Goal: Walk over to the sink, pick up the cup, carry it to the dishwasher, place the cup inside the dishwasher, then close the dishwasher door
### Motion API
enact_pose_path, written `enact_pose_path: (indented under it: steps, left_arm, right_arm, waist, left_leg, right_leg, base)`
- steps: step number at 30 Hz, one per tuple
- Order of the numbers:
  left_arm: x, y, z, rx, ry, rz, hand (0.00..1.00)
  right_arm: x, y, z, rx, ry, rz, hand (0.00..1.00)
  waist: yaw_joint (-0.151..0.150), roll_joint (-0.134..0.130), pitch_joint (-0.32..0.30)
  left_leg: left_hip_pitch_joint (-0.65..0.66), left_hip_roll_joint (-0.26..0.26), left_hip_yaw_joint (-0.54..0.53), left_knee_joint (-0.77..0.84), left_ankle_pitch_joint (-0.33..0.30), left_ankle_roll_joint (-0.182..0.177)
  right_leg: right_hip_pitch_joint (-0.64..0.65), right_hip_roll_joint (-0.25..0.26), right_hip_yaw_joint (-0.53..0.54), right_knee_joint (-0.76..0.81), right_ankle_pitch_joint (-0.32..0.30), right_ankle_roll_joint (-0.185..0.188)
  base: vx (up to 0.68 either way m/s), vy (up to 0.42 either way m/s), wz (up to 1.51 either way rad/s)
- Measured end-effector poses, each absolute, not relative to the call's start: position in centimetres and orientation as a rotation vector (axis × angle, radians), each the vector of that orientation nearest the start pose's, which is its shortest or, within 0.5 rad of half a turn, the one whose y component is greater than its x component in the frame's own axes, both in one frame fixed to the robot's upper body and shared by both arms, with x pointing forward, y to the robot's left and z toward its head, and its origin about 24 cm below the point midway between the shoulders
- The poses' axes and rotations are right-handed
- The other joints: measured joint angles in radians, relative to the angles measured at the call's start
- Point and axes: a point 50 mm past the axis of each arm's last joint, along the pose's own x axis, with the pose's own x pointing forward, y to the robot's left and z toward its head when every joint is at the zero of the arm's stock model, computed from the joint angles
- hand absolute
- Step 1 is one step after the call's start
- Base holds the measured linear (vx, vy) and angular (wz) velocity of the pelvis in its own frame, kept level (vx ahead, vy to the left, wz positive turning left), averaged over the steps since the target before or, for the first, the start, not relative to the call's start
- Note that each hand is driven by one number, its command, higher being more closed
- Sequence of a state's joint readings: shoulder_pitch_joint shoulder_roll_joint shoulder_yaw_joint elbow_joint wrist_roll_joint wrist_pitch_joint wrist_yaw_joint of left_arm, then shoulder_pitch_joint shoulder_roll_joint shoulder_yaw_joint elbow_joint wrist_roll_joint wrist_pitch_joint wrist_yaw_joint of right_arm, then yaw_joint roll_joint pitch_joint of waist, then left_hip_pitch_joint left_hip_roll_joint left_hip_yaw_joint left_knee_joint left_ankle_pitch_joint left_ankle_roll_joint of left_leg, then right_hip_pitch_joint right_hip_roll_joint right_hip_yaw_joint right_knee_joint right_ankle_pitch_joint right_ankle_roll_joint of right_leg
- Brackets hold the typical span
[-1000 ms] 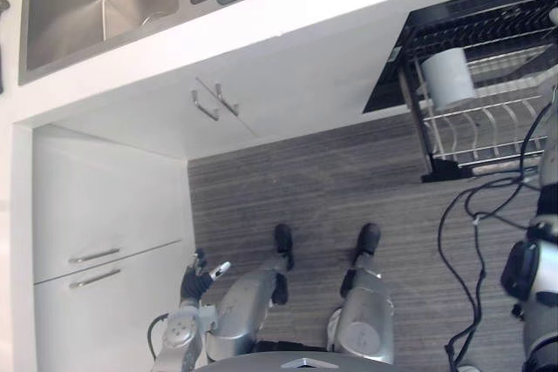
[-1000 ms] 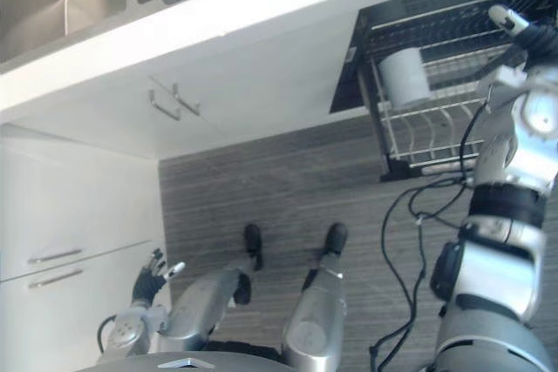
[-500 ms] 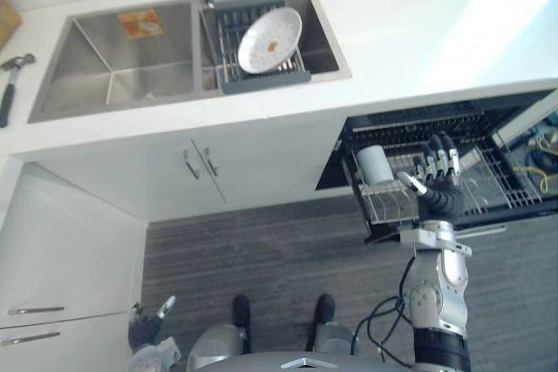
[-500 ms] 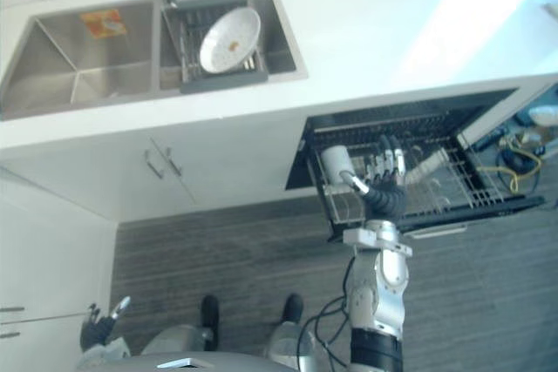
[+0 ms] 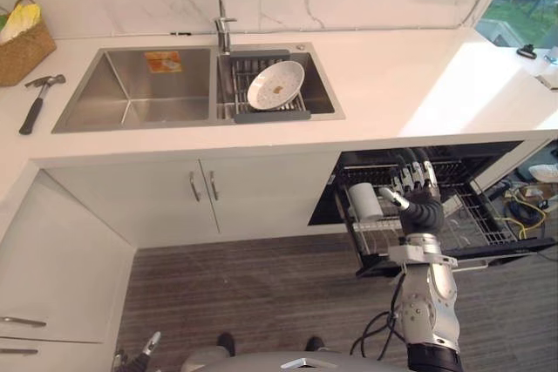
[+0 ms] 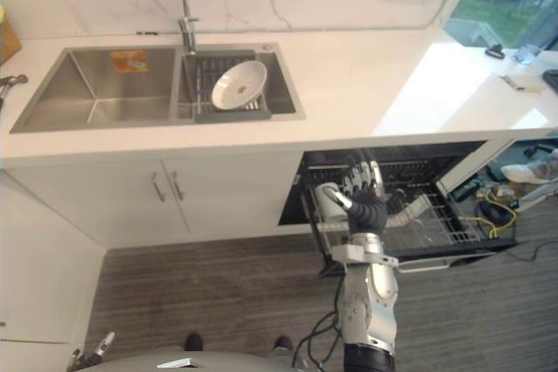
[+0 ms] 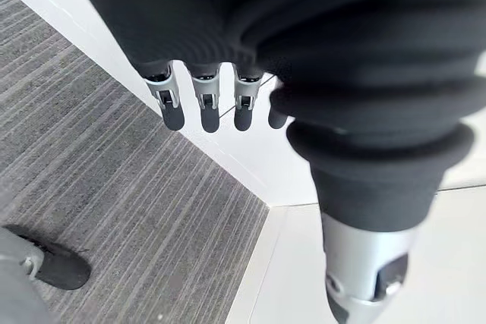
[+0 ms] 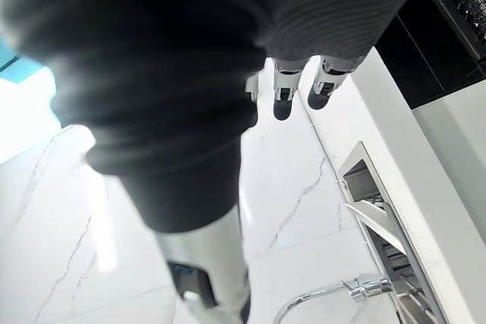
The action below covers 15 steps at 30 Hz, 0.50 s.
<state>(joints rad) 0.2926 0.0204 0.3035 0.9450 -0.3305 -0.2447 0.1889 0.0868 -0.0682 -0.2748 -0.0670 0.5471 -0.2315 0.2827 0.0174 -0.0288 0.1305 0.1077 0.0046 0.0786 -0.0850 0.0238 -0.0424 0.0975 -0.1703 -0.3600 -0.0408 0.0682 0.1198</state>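
Cup in dishwasher rack; both hands released.
Left eye view: cup [image 5: 365, 201] sits in the rack [image 5: 462, 226], long axis towards the counter, mouth end indiscernible; right hand [image 5: 420, 199] just beside it, fingers straight. Left wrist view: left hand [image 7: 203, 105] fingers extended above the floor [image 7: 114, 187].

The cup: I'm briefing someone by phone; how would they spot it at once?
Look under the white counter, right of the sink, to the open dishwasher with its wire rack pulled out. The cup sits at the rack's left end, just left of the right hand. It is the one solid white cylinder among thin wires.
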Motion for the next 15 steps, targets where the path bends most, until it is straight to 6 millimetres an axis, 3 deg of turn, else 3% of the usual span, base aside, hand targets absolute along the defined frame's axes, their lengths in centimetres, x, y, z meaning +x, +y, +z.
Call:
enact_pose_path:
  steps: [6, 9, 15]
  left_arm:
    - [3.2, 21.6, -16.4, -0.331, 1.092, 0.567, 0.0]
    - [4.0, 21.2, -16.7, -0.383, 1.161, 0.353, 0.0]
    - [4.0, 21.4, -16.6, -0.374, 1.189, 0.281, 0.0]
  right_arm:
    - [22.1, -23.3, 7.2, 0.382, -0.369, -0.079, 0.0]
    - [21.8, -23.8, 8.5, 0.371, -0.42, -0.106, 0.0]
    - [21.7, -24.4, 8.7, 0.383, -0.43, -0.136, 0.0]
  waist:
    - [-0.042, 0.001, -0.006]
    - [-0.047, 0.005, -0.016]
    - [-0.056, 0.003, -0.019]
  left_leg:
    - [0.002, -0.01, 0.009, -0.001, -0.013, 0.006]
    - [0.002, -0.015, 0.028, 0.0, -0.014, 0.017]
    - [0.028, -0.009, 0.027, 0.0, -0.015, 0.017]
  right_leg:
    - [-0.042, 0.01, 0.124, 0.066, -0.053, -0.008]
    - [-0.059, 0.011, 0.164, 0.083, -0.055, -0.006]
    - [-0.03, 0.018, 0.185, 0.083, -0.058, -0.012]
  base:
    - [0.03, 0.038, -0.03]
    - [0.08, 0.042, -0.13]
    - [0.04, 0.013, 0.01]
